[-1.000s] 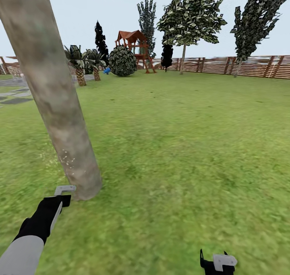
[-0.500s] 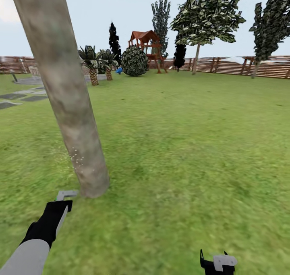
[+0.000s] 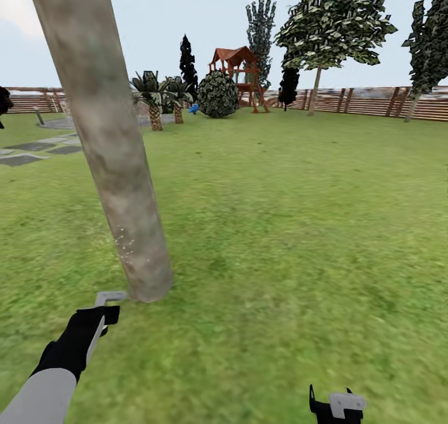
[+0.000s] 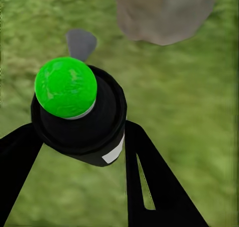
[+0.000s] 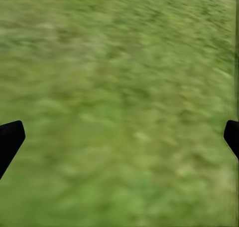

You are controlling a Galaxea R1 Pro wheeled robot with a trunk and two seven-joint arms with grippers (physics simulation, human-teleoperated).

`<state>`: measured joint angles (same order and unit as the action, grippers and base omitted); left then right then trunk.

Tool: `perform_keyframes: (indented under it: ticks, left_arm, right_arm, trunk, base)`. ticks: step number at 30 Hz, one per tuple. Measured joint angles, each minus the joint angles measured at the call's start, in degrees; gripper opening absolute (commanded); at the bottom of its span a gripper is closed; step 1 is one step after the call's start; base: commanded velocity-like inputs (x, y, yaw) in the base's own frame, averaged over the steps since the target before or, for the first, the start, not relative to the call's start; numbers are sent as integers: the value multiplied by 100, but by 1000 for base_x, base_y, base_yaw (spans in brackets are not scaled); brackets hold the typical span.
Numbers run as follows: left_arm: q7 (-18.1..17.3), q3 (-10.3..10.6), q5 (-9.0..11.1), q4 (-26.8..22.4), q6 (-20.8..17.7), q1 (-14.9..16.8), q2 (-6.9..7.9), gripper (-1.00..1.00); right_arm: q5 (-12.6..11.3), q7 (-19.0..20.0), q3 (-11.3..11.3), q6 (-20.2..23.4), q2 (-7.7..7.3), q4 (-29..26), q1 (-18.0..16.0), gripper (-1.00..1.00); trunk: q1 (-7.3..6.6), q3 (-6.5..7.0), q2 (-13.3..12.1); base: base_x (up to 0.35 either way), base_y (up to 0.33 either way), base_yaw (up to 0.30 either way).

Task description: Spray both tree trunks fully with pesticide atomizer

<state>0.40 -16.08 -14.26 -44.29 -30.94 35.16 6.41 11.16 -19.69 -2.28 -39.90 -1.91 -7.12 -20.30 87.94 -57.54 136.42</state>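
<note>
Camera pan is seen across the last second: whole head view is shifted, trunk and playhouse are displaced right in frame; no move of the things themselves is implied.

Thick mottled grey-brown tree trunk (image 3: pixel 106 144) is stood close ahead-left, leaning in frame, with fine white specks low down near its base, probably spray already landed. Top is cut off by the frame, so coverage higher up can't be judged.

Left gripper (image 4: pixel 74 137) is held low over the green lawn (image 3: pixel 280 225), just short of the trunk base, fingers (image 4: pixel 149 187) closed around a black cylindrical atomizer with a white band (image 4: pixel 82 122); a bright green cap is faced toward the wrist camera, red tip not made out. Grey angled piece beyond it can't be identified. It is kept aimed at the trunk foot, presumably for spraying.

Right gripper (image 5: pixel 119 132) is parked low over grass, fingers (image 5: pixel 10 139) spread wide, nothing between them. Likely kept idle and clear.

Second task tree can't be picked out with certainty among the distant trees by the brown slatted fence (image 3: pixel 367 101).
</note>
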Motion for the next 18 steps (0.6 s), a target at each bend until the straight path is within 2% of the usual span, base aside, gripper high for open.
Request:
perform_keyframes:
  ticks: [3, 13, 18]
  left_arm:
    - [-8, -55, -2, 0, 0, 0, 44, -100]
    - [21, -71, -3, 0, 0, 0, 53, -100]
    - [22, -71, -4, 0, -8, 0, 62, -100]
  right_arm:
    - [1, 0, 1, 0, 2, 0, 0, 100]
    - [0, 6, 0, 0, 6, 0, 0, 100]
    - [0, 9, 0, 0, 6, 0, 0, 100]
  trunk:
    - [0, 0, 0]
    - [0, 0, 0]
    - [0, 0, 0]
  base:
    - [0, -271, 0]
    - [0, -271, 3]
    - [44, -271, 188]
